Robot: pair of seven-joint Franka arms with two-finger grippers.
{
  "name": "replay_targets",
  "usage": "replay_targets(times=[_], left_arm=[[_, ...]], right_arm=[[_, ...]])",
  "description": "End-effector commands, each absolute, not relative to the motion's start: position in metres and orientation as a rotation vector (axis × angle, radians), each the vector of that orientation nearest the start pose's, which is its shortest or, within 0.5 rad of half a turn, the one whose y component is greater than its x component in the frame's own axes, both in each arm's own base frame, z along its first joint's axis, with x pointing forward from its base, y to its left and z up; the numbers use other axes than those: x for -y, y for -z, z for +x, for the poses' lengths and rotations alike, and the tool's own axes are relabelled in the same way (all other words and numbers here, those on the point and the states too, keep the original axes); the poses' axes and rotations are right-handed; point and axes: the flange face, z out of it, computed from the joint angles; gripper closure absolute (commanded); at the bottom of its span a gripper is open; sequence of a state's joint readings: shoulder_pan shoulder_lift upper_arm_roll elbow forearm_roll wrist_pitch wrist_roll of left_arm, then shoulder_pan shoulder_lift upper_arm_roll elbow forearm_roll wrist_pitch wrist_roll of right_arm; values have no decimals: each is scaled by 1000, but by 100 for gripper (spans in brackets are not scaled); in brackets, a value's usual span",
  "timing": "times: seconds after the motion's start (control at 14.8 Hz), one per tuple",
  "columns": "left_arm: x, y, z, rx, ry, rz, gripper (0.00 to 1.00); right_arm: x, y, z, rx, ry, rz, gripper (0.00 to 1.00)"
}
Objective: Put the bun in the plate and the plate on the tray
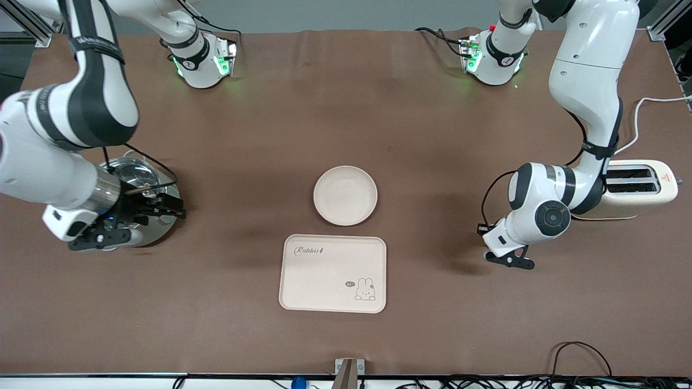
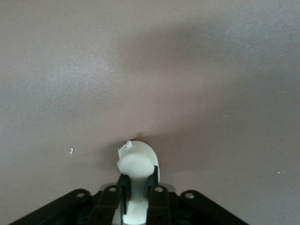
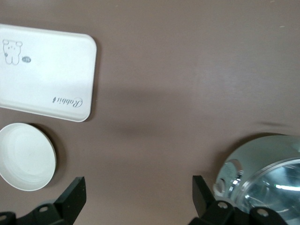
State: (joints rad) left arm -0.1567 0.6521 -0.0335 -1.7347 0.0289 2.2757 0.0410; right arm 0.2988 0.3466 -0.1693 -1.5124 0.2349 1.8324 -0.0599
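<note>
A white toaster (image 1: 640,186) stands at the left arm's end of the table, partly covered by that arm, and a pale green cooker with a clear lid sits at the right arm's end, half hidden under the right arm's wrist. Between them the plate (image 1: 345,195) lies bare on the brown table (image 1: 346,108), and the tray (image 1: 333,273) lies just beside it, nearer to the front camera, not touching it. The left gripper (image 1: 511,260) hangs over bare table between the tray and the toaster; the front view shows its white wrist housing with the dark fingers below, while the left wrist view shows its fingers (image 2: 158,201) closed narrowly on the bun (image 2: 137,164), a pale rounded lump with a ragged edge. The right gripper (image 1: 162,208) hovers over the cooker's rim; the right wrist view shows its fingers (image 3: 75,199) spread wide with nothing between them, the cooker (image 3: 267,173) beside one finger and the plate (image 3: 26,157) and tray (image 3: 47,77) well apart from it.
</note>
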Motion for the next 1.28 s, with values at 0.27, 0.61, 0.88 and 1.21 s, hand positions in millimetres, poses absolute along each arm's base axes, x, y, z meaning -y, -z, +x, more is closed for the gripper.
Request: replay_targets(times=[0.27,0.61,0.88,1.21], left_arm=[[273,-281,627,-374,-91,-3154,88],[397,-269,575,-49,-111,-3176,88],[468,-234,524,155,-141,-3159,86],[500,-213,503,244,-111,-3180,55]], right_arm=[[-162,-454,648,248,-91,-2892,0],[-174,-447,644,275,-111,-2892,0],[-183,-444,642,294,-122,-2891,0],[-194,-437,638,316,-145,-2891,0]])
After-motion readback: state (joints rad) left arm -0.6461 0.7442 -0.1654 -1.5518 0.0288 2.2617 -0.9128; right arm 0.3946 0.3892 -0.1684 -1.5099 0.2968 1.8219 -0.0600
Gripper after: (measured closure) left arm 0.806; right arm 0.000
